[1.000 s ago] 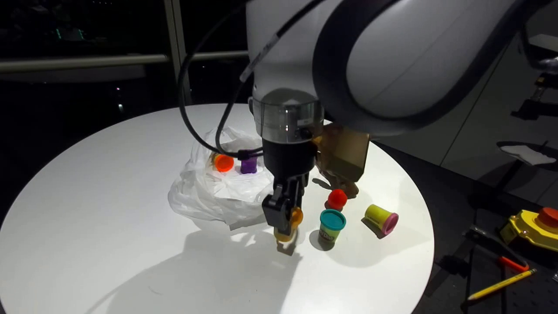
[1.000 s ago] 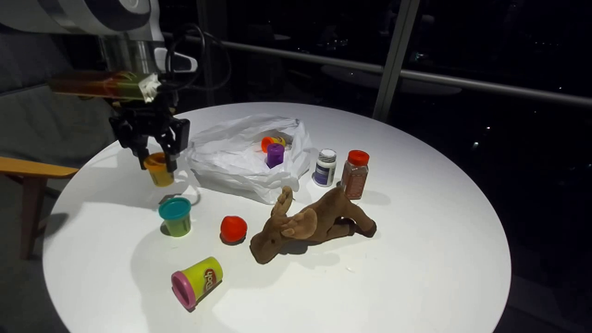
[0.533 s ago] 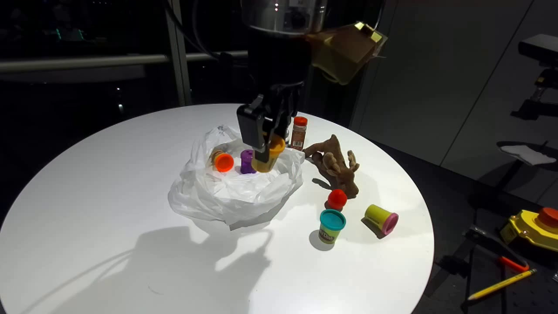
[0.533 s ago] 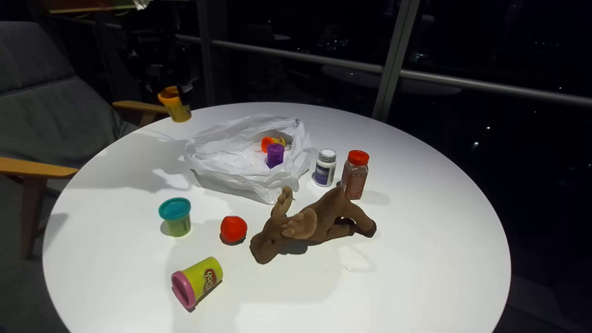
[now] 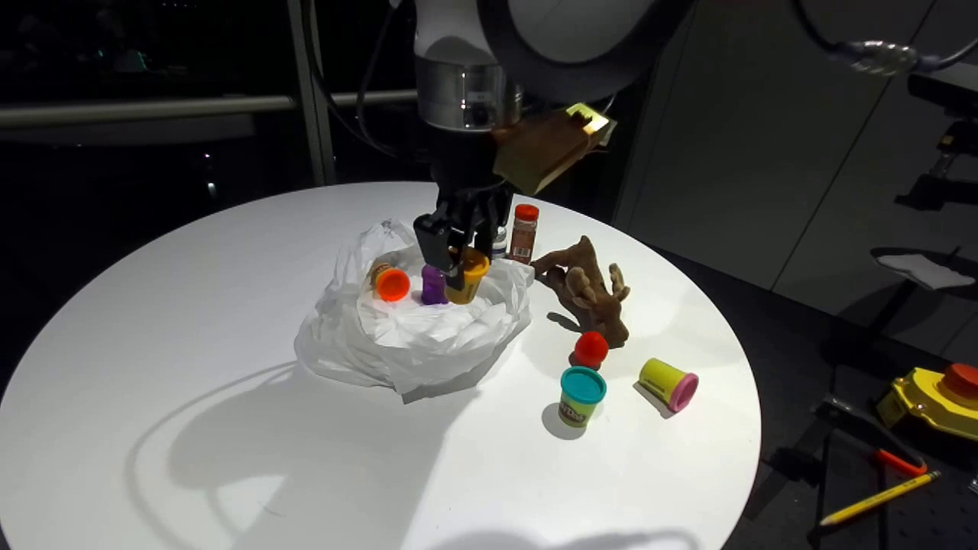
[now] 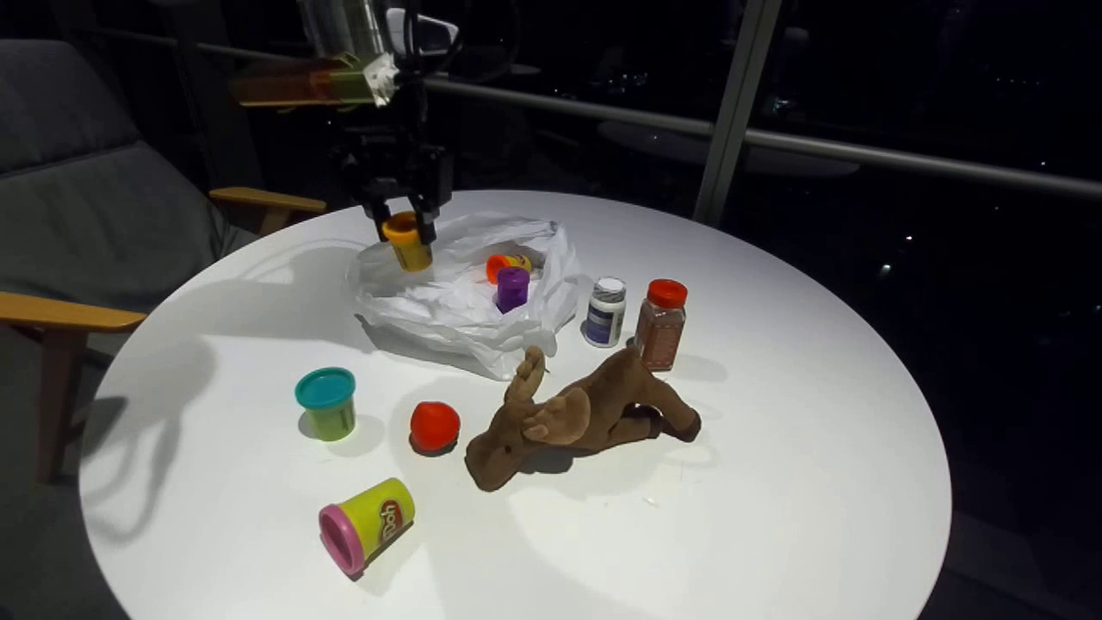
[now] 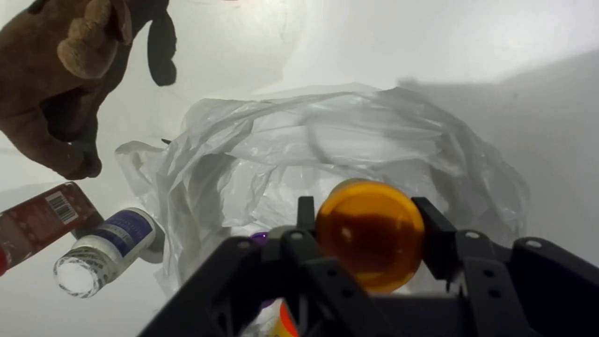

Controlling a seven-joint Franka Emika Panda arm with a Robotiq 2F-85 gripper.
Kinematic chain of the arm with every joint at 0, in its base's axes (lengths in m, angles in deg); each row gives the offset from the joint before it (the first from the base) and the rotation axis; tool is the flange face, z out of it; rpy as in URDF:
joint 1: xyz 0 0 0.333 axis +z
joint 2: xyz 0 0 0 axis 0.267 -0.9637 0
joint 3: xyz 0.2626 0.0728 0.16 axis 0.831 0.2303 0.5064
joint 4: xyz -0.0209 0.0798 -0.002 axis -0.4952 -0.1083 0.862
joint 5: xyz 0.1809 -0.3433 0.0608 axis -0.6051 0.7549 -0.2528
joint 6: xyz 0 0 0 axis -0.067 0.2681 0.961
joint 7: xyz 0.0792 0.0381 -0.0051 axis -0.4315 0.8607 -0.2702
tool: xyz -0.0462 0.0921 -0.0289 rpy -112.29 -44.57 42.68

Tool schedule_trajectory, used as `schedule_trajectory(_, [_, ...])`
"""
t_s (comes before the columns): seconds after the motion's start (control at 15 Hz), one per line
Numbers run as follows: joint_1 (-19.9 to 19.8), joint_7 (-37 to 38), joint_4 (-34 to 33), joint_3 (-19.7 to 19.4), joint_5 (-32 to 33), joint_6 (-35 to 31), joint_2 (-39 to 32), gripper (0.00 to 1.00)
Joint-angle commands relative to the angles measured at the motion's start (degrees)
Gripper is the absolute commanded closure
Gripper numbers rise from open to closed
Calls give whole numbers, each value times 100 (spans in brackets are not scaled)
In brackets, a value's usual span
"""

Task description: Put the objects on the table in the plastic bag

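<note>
Round white table (image 6: pixel 775 499) before dark windows (image 6: pixel 947 86). Pinched between the two fingers of the gripper (image 6: pixel 405 231), which are drawn in against its sides, is the orange-topped yellow tub (image 7: pixel 369 234). One second earlier it hung outside the plastic bag (image 5: pixel 336 347), near the teal-lidded tub (image 6: pixel 327 405); it now hangs, slightly tilted, over the bag's mouth. Whether its base touches the plastic cannot be told. Within the bag, the purple tub (image 6: pixel 512 288) stands next to the orange-lidded tub (image 6: pixel 510 267), which lies on its side; both are unmoved. Just beside the bag stands the white bottle (image 6: pixel 605 314), with the red-capped shaker (image 6: pixel 661 331) next to it; the latter, previously hidden behind the robot arm (image 5: pixel 453 92) in an exterior view, now shows there. Near this pair lies the brown plush moose (image 6: pixel 594 413). Farther out, the teal-lidded tub remains upright, the red round piece (image 6: pixel 435 426) rests between it and the moose, and the pink-lidded tub (image 6: pixel 370 521) lies on its side; all three keep their earlier places. Beyond the table's edge are the grey chair (image 6: pixel 69 172) and, in an exterior view, the yellow box (image 5: pixel 921 397) and the pencil (image 5: pixel 879 500).
</note>
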Motion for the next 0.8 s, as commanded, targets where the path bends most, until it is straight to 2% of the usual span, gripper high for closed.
schedule_trajectory(0.0, [1, 135, -647, -202, 108, 41, -619, 72])
schedule_trajectory(0.33, [5, 256, -1203, -499, 60, 92, -1212, 72])
schedule_trajectory(0.73, [-82, 336, -1790, -642, -129, 142, -1868, 72])
